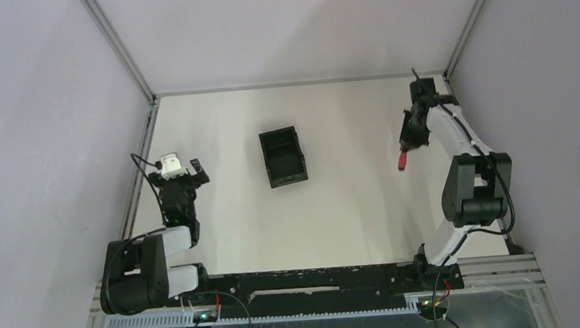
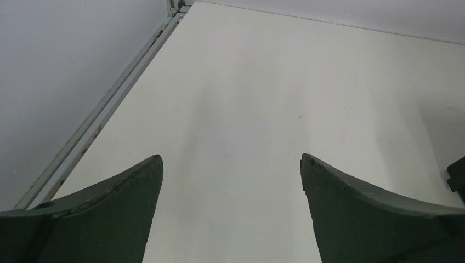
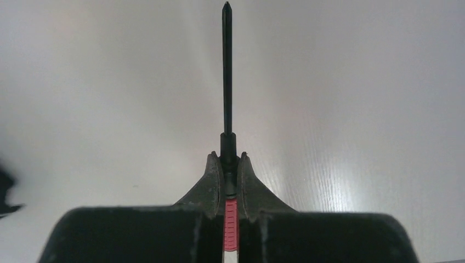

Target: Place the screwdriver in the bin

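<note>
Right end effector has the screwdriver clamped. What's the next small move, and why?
Probably swing the right end effector left toward the bin. The screwdriver is already clamped in it, but it is well to the right of the open, empty bin.
</note>
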`<state>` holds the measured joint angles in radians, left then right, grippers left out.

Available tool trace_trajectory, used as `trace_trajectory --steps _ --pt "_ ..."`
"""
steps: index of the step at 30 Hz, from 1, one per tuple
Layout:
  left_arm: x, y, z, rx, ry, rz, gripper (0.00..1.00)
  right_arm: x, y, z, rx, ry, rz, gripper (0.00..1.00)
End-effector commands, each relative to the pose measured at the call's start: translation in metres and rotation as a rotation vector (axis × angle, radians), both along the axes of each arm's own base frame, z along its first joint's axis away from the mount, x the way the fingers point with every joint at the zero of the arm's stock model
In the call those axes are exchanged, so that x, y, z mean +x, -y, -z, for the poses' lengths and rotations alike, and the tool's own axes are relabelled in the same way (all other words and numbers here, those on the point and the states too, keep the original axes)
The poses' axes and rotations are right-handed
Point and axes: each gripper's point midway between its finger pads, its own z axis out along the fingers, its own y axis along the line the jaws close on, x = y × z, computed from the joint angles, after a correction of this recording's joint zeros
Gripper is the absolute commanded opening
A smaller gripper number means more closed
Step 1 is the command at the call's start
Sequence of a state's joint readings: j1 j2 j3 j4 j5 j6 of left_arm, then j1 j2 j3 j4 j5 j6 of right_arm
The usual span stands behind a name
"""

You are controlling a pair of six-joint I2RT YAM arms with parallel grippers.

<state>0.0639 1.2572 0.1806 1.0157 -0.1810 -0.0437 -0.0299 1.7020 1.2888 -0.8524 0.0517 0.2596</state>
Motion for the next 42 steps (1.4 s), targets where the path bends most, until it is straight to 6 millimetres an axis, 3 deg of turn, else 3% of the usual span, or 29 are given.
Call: trace_trajectory --steps 1,4,8,11,14,19,20,23,26,31,38,42 --pt "0.005 0.0 -0.015 0.02 0.048 0.003 1.0 0.007 0.004 -0.091 -0.041 0.079 -0.047 0.0" --pt "0.005 0.0 -0.016 0.019 0.049 0.001 1.0 0.015 0.01 -0.115 -0.074 0.06 -0.048 0.0" --pt "0.005 0.0 -0.015 0.019 0.049 0.002 1.0 0.03 0.002 -0.125 -0.064 0.082 -0.054 0.0" --pt "0.005 0.0 -0.015 0.019 0.048 0.001 1.0 0.043 -0.028 -0.131 -0.036 0.116 -0.094 0.0" --pt "0.005 0.0 -0.015 0.02 0.048 0.001 1.0 0.063 -0.077 -0.137 -0.009 0.164 -0.178 0.0" --pt "0.005 0.0 -0.015 0.019 0.049 0.003 1.0 0.088 -0.192 -0.132 0.054 0.225 -0.391 0.0" --pt "0.005 0.0 -0.015 0.02 0.048 0.002 1.0 0.09 -0.224 -0.137 0.076 0.258 -0.453 0.0" --pt "0.005 0.0 -0.015 0.019 0.048 0.003 1.0 0.09 -0.291 -0.132 0.101 0.309 -0.618 0.0" --pt "0.005 0.0 -0.015 0.019 0.048 0.002 1.0 0.092 -0.335 -0.124 0.085 0.384 -0.756 0.0" --pt "0.005 0.0 -0.015 0.019 0.049 0.003 1.0 0.087 -0.371 -0.094 0.083 0.403 -0.887 0.0" --pt "0.005 0.0 -0.015 0.019 0.048 0.002 1.0 0.074 -0.375 -0.031 -0.015 0.307 -0.974 0.0" --pt "0.005 0.0 -0.015 0.019 0.048 0.002 1.0 0.067 -0.381 -0.007 -0.019 0.288 -1.013 0.0"
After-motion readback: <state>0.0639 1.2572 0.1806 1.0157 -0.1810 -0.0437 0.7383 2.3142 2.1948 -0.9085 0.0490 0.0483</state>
